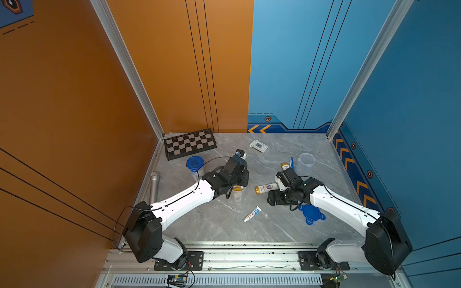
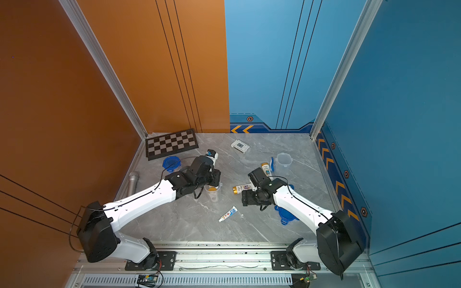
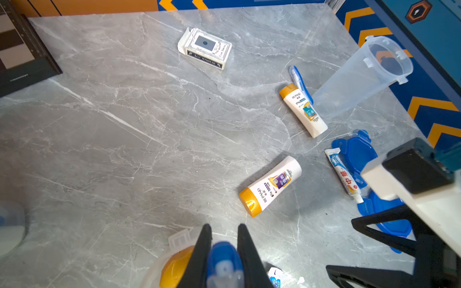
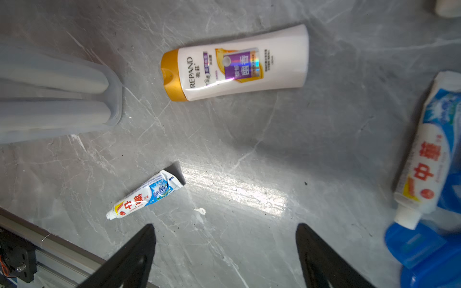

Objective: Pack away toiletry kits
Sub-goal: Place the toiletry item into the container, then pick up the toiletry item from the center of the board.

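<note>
My left gripper [image 3: 224, 229] is shut on a blue-white toothbrush [image 3: 224, 259] and holds it over a clear cup [image 1: 238, 194] that has a gold-capped bottle [image 3: 174, 269] inside. My right gripper [image 4: 225, 229] stands open over bare table, with nothing between its fingers. Near it lie a white bottle [image 4: 237, 62] and a small toothpaste tube [image 4: 146, 195]. Farther right, an empty clear cup [image 1: 306, 163] stands beside another bottle [image 1: 285, 165] and a second toothbrush [image 3: 300, 82]. Another toothpaste tube [image 3: 344, 174] rests on a blue lid [image 3: 354, 152]. A lidded cup [image 1: 195, 164] stands at the left.
A chessboard [image 1: 190, 144] lies in the back left corner. The flat white box [image 1: 259, 146] is at the back middle. A grey microphone [image 1: 154, 184] lies along the left edge. A further blue lid [image 1: 311, 214] sits under my right arm.
</note>
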